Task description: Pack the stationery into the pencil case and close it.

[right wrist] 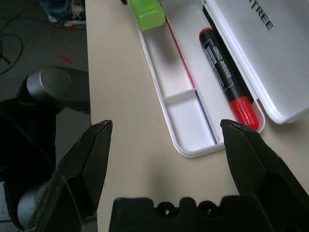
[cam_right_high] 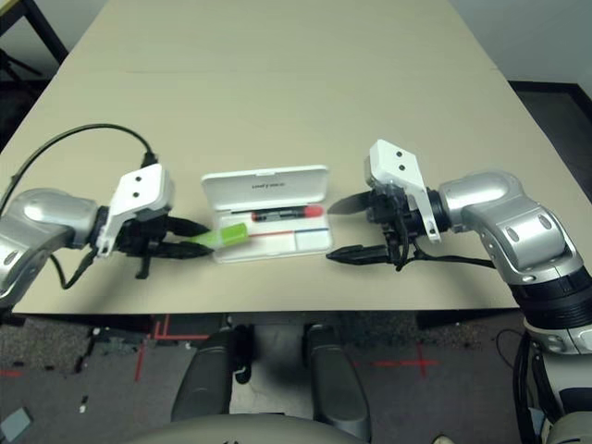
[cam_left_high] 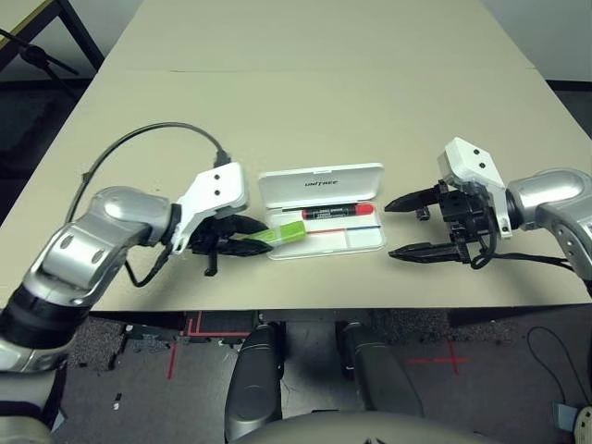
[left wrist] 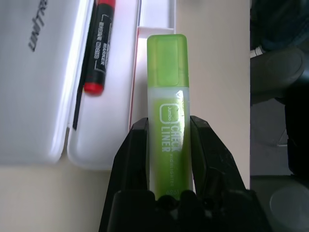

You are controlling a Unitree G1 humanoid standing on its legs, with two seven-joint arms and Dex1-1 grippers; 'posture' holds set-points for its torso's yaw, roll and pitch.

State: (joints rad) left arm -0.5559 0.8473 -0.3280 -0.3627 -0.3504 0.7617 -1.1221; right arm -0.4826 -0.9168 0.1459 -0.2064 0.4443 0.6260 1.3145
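The white pencil case point(cam_left_high: 356, 240) lies open at the table's front middle, its lid point(cam_left_high: 319, 183) with "UNITREE" lettering laid back flat. The black pen with the red end point(cam_left_high: 338, 212) rests in the tray along the hinge side. My left gripper point(cam_left_high: 259, 236) is shut on the lime-green and white marker point(left wrist: 167, 96), whose green cap reaches over the tray's left end. My right gripper point(cam_left_high: 389, 229) stands open just right of the case, nothing between its fingers. A tiny grey bit point(cam_left_high: 422, 214) sits by its far finger; I cannot tell whether it is the block.
The beige table point(cam_left_high: 296, 92) stretches far behind the case. A black cable point(cam_left_high: 157, 134) loops over the table from my left wrist. The table's front edge runs close below both grippers. A dark stand point(cam_left_high: 37, 46) is off the back-left corner.
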